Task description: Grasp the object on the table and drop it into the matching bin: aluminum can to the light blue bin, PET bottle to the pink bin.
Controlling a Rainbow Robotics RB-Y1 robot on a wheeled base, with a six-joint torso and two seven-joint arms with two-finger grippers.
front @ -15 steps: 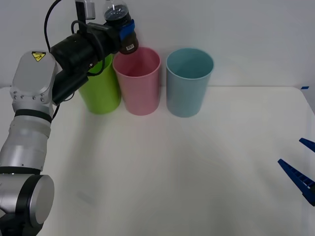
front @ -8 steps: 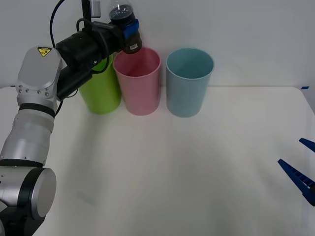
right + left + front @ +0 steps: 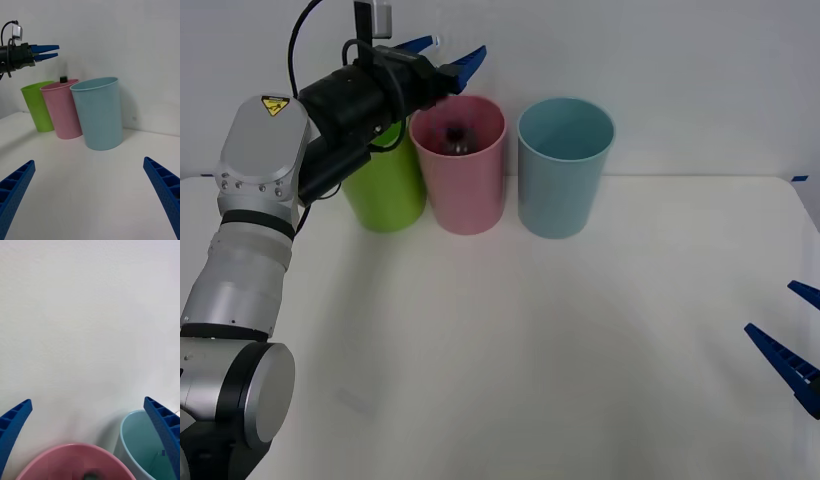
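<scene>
— Where is the PET bottle [image 3: 456, 139]?

— Inside the pink bin [image 3: 461, 180], at its mouth. The front view shows its dark cap and label just below the rim; from the right wrist view the black cap [image 3: 63, 78] pokes just above the rim.

— And the left gripper [image 3: 442, 56]?

— It hangs above the pink bin's rim, blue fingers spread apart and holding nothing. Its own camera looks down between them at the pink rim [image 3: 75, 461] and the light blue bin [image 3: 138, 442] beside it.

— How do the bins stand?

— In a row at the far side of the white table [image 3: 530, 340]: lime green bin [image 3: 385, 190], then pink, then light blue [image 3: 563, 170], each upright and close to its neighbour.

— The right gripper [image 3: 790, 335]?

— Low at the table's near right edge, well apart from the bins, fingers spread wide and empty.
</scene>
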